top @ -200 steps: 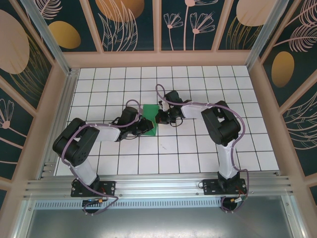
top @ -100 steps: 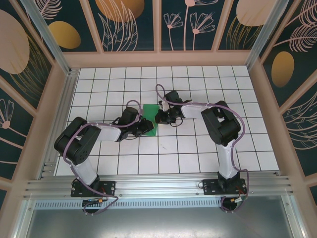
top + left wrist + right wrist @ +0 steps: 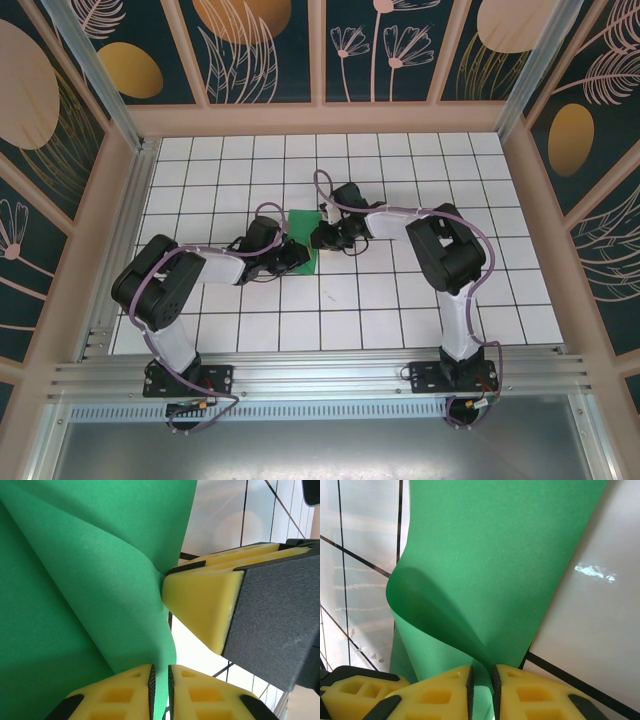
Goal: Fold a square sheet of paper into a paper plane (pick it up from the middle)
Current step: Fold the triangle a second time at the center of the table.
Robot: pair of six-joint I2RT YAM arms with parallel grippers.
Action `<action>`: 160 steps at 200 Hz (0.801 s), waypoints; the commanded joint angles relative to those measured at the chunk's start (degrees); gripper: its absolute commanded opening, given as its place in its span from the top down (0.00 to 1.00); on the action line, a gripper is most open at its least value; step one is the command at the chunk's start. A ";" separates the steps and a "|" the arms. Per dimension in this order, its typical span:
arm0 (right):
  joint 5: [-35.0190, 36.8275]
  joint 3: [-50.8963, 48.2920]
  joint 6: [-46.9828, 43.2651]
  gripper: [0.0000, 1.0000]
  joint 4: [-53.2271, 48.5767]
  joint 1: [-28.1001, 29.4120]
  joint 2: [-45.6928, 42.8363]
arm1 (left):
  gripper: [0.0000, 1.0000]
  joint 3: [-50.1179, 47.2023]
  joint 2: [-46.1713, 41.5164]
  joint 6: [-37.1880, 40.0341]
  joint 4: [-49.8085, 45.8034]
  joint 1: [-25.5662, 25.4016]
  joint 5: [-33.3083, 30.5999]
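The square sheet of paper (image 3: 306, 232) is bright green and lies between the two grippers near the table's middle, bent up into curved folds (image 3: 100, 580) (image 3: 490, 555). My left gripper (image 3: 297, 253) (image 3: 160, 669) is shut on a raised edge of the sheet. My right gripper (image 3: 319, 236) (image 3: 481, 670) faces it from the right. Its jaws stand slightly apart, and a curled fold of the paper runs loosely between them. One yellow fingertip (image 3: 205, 605) of the right gripper touches the sheet's edge in the left wrist view.
White grid tiles (image 3: 400, 300) cover the table. Wooden walls (image 3: 520, 200) and an aluminium rail (image 3: 320, 375) at the near edge close it in. Both arms reach inward and nearly meet over the paper.
The right gripper's jaws have opened slightly against the paper. The left arm has shifted a little right. The paper stays between the two grippers.
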 commanded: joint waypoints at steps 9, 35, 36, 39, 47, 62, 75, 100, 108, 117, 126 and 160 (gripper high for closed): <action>1.37 -2.39 0.81 0.72 0.32 -0.05 -1.04 | 0.82 1.23 0.50 0.49 -2.04 -0.04 -1.03; 1.24 -3.04 1.68 0.71 1.12 -0.48 -1.60 | 0.82 1.21 0.57 0.72 -2.23 -0.09 -1.12; 1.24 -3.05 1.71 0.71 1.18 -0.56 -1.56 | 0.82 1.23 0.62 0.72 -2.24 -0.09 -1.12; 1.19 -3.13 1.80 0.71 1.26 -0.62 -1.63 | 0.82 1.24 0.67 0.72 -2.20 -0.08 -1.12; 1.08 -3.32 1.98 0.72 1.45 -0.75 -1.69 | 0.82 1.23 0.72 0.73 -1.96 -0.04 -0.86; 0.84 -3.52 2.31 0.72 1.72 -0.94 -1.65 | 0.82 1.16 0.79 0.59 -1.39 -0.09 -0.30; 0.71 -3.49 2.35 0.72 1.83 -0.98 -1.55 | 0.82 1.01 0.83 0.35 -0.76 -0.06 0.12; 0.26 -3.52 2.35 0.72 1.76 -0.86 -1.28 | 0.82 1.05 1.21 -0.22 -0.06 -0.03 0.63; 0.22 -3.50 2.35 0.72 1.72 -0.90 -1.25 | 0.82 1.08 1.38 -0.57 0.26 -0.07 0.82; 0.27 -3.58 2.35 0.72 1.73 -0.89 -1.18 | 0.82 1.08 1.51 -0.99 0.66 -0.09 1.07; 0.27 -3.58 2.40 0.72 1.62 -0.89 -1.08 | 0.81 0.97 1.72 -1.45 1.13 -0.09 1.17; 0.42 -3.83 2.69 0.75 1.49 -0.89 -0.82 | 0.81 0.65 1.56 -3.43 3.12 -0.07 1.65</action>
